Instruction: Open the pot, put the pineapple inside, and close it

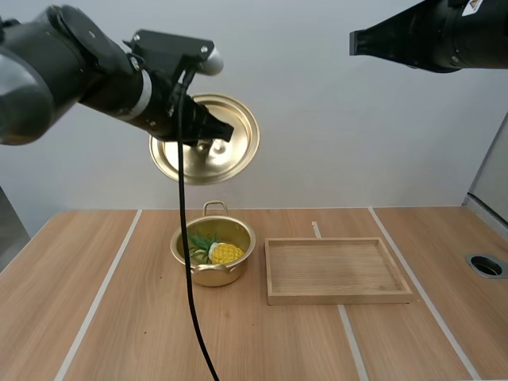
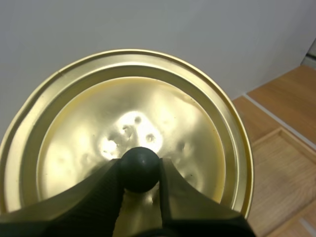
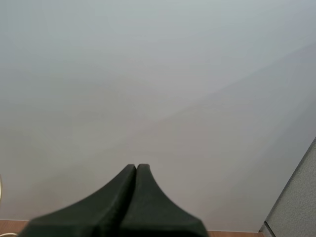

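Observation:
A small gold pot (image 1: 213, 252) stands open on the table with the yellow pineapple (image 1: 224, 253) lying inside it, green leaves to the left. High above the pot, my left gripper (image 1: 216, 136) is shut on the black knob (image 2: 139, 169) of the gold lid (image 1: 234, 131), which hangs tilted with its top face toward the camera. In the left wrist view the lid (image 2: 128, 128) spreads wide behind the pinching fingers (image 2: 101, 190). My right gripper (image 1: 354, 41) is raised at the upper right, its fingers (image 3: 136, 170) pressed together on nothing.
A shallow wooden tray (image 1: 337, 270) lies just right of the pot. A round grey-rimmed hole (image 1: 487, 265) is set into the table near its right edge. White seams run across the wooden tabletop.

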Robot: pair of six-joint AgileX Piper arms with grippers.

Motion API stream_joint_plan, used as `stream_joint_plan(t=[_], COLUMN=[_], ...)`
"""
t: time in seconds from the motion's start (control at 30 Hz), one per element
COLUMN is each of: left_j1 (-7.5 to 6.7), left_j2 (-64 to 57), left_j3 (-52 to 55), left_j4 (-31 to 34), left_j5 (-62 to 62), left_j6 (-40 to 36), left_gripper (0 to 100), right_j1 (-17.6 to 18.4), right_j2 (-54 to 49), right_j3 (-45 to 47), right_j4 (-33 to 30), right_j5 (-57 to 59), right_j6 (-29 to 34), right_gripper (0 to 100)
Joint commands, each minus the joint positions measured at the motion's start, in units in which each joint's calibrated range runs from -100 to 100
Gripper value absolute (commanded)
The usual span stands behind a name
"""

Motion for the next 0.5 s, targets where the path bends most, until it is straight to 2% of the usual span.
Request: stream_joint_plan(t=[0.0, 0.2, 0.47], left_j1=[-0.03, -0.03, -0.03], left_j2=[2.25, 5.35, 11.73], left_j3=[7.19, 15.54, 16.54], left_j4=[-0.16, -0.96, -3.2], left_j5=[-0.86, -7.16, -7.33], left_j6=[0.73, 4.64, 7.88], left_gripper=[0, 0, 0], right_j1=[-0.2, -0.2, -0.2], right_j2=[-0.6, -0.6, -0.6], right_j3=[-0.23, -0.23, -0.23], right_j4=[0.05, 0.05, 0.05], right_j5=[-0.45, -0.45, -0.45], right_j6=[0.0, 0.0, 0.0], right_gripper=[0, 0, 0])
